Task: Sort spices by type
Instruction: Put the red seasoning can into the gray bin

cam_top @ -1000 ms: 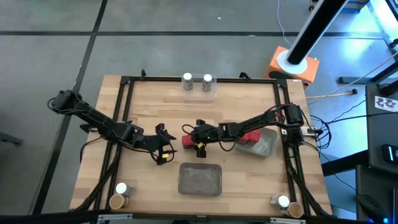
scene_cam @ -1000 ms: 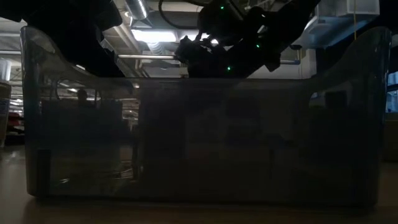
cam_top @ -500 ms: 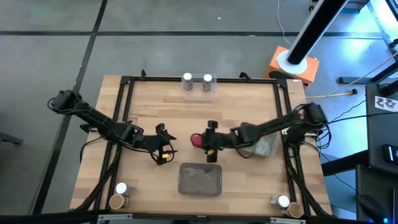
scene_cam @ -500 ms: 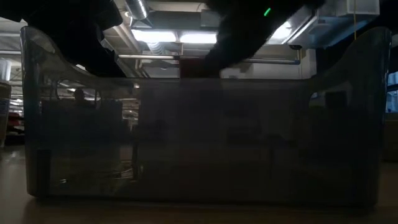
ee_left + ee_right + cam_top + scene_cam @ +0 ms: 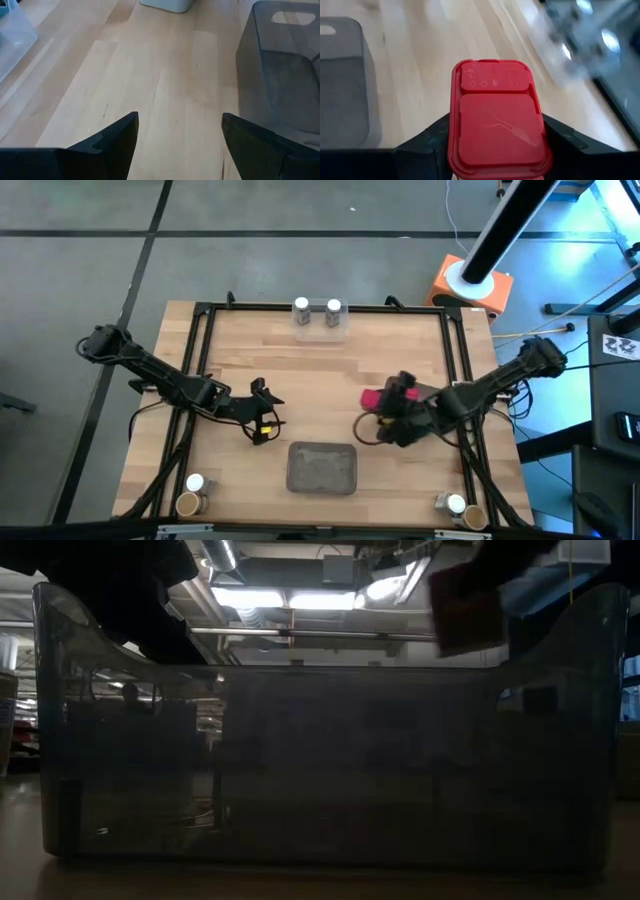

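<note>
The small red boxy plastic pack with a flat snap lid [image 5: 495, 132] is held in the right gripper [image 5: 392, 412], pinched between the two dark fingers across its narrow sides. It is carried above the bare wood toward the right of the table, clear of the surface. The pack is judged light and rigid, with a smooth moulded shell that could slip or twist if gripped near a corner. The flat sides just below the lid rim look the surest place to be held, as is done here, and firm pressure is unlikely to crush it.

The right wrist view alone gives the lid's embossed panels and the evenness of the grip. In the high view the pack is only a red patch [image 5: 372, 398] ahead of the dark wrist. That view also shows the other spices: two white-capped greyish jars [image 5: 316, 310] at the far edge and jar pairs at the near corners [image 5: 191, 492] [image 5: 459, 509]. The grey rectangular tray [image 5: 322, 467] lies at the near middle.

In the low view the clear plastic tray [image 5: 320, 770] fills the frame, with a dim reddish block above its rim that cannot be identified with certainty.

The left gripper [image 5: 264, 416] waits left of centre, fingers spread and empty, as the left wrist view confirms.
</note>
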Controlling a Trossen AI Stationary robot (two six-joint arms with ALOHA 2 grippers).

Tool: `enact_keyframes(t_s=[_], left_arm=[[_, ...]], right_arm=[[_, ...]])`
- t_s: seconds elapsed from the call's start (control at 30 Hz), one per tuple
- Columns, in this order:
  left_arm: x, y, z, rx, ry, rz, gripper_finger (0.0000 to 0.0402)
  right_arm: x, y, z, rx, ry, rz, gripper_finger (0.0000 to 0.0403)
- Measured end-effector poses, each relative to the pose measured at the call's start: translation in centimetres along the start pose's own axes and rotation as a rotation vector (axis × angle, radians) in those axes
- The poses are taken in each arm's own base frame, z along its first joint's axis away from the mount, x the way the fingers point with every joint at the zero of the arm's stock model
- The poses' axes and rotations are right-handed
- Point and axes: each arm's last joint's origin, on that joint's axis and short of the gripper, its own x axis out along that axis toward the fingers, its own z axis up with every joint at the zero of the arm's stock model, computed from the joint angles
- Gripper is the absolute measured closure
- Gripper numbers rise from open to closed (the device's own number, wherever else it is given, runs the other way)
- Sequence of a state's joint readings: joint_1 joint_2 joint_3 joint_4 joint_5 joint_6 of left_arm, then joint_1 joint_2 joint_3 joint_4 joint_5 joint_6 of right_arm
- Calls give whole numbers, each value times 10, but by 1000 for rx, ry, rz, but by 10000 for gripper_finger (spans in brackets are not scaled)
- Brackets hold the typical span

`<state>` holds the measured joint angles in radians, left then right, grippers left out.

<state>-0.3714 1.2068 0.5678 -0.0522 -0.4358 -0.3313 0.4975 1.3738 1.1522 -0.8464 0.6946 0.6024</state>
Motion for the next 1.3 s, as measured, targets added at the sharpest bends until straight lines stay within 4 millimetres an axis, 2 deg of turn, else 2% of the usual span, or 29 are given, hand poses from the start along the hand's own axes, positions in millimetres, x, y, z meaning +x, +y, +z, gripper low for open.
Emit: enact_keyframes(t_s=[0.23, 0.43, 0.63, 0.77, 0.93, 1.13, 1.3], left_arm=[[0, 0, 1, 14, -12, -4, 133], [0, -1, 4, 16, -40, -12, 133], [0, -1, 4, 33, -43, -13, 133], [0, -1, 5, 31, -43, -13, 133], [0, -1, 5, 29, -46, -15, 133], [0, -2, 7, 41, -65, -20, 133], [0, -3, 9, 39, -84, -26, 133]], right_arm=[[-29, -10, -32, 163, 161, -74, 192], [-44, -11, -51, 305, 312, -116, 192], [-56, -12, -66, 413, 390, -183, 192], [-55, -16, -81, 463, 426, -283, 192], [-43, -20, -99, 525, 467, -374, 192], [-33, -25, -114, 584, 405, -458, 184], [-25, -25, -121, 609, 345, -459, 190]])
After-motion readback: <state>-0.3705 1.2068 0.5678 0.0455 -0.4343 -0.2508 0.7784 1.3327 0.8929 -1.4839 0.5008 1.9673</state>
